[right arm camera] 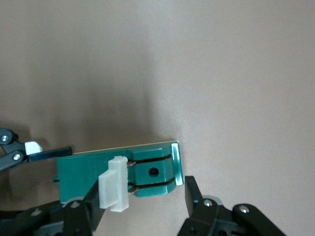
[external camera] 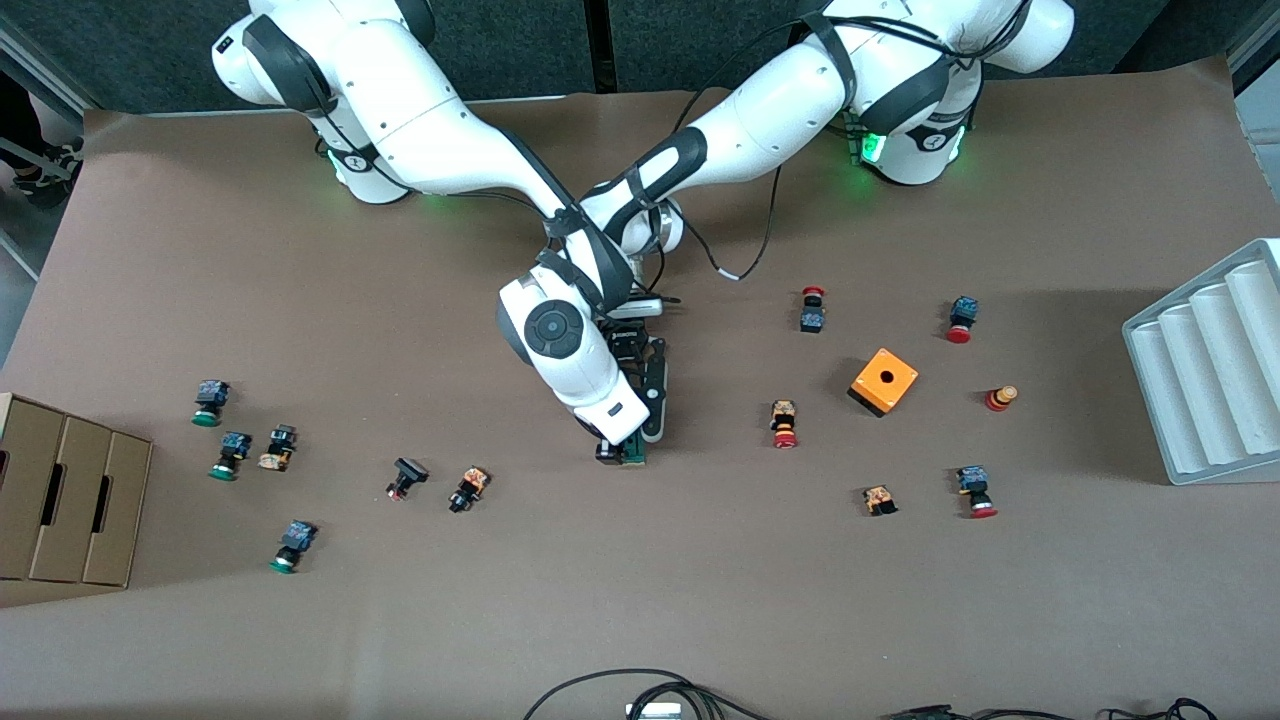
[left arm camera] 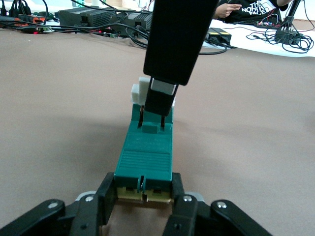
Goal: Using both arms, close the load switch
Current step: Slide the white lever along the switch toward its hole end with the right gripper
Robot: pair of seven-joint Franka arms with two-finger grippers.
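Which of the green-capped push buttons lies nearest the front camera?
The green-capped push button lying alone, lowest in the front view, toward the right arm's end of the table. The other two lie farther from the camera, close to the cardboard box.

Surface: brown covering | load switch mid-surface | orange cube, scattered push buttons | cardboard box, white tray at ends

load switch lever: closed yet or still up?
Still up. The white lever stands raised off the green load switch, between the right gripper fingers; left gripper clamps the end.
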